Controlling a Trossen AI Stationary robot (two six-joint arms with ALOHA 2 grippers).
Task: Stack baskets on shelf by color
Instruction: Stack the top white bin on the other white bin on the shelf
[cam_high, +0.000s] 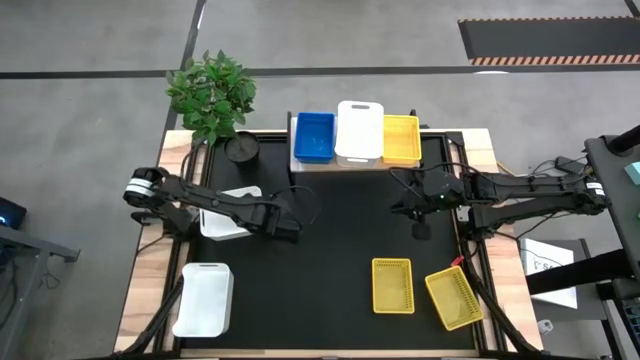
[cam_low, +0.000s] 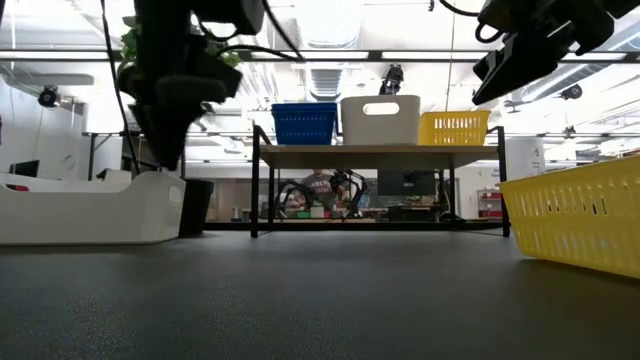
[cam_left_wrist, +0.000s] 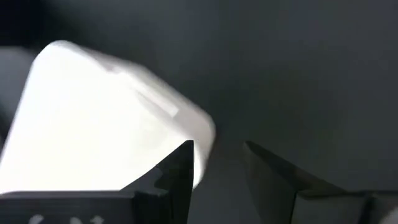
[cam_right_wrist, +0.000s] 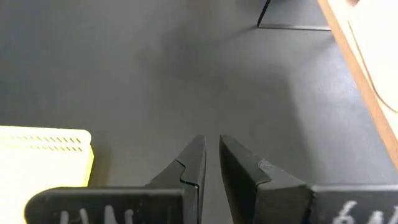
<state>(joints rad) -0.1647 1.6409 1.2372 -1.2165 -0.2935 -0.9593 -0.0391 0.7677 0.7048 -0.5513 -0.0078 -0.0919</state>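
Note:
On the wood-topped shelf at the table's far edge stand a blue basket, a white basket and a yellow basket, side by side. Two white baskets rest on the mat at left, and two yellow baskets near the front right. My left gripper is open and hovers just right of the upper white basket. My right gripper is slightly open and hangs over bare mat, above the yellow baskets.
A black plant pot with a leafy plant stands left of the shelf. Bare black mat lies between the two grippers. The table's wooden rim runs along the right side. People show in the room behind the shelf.

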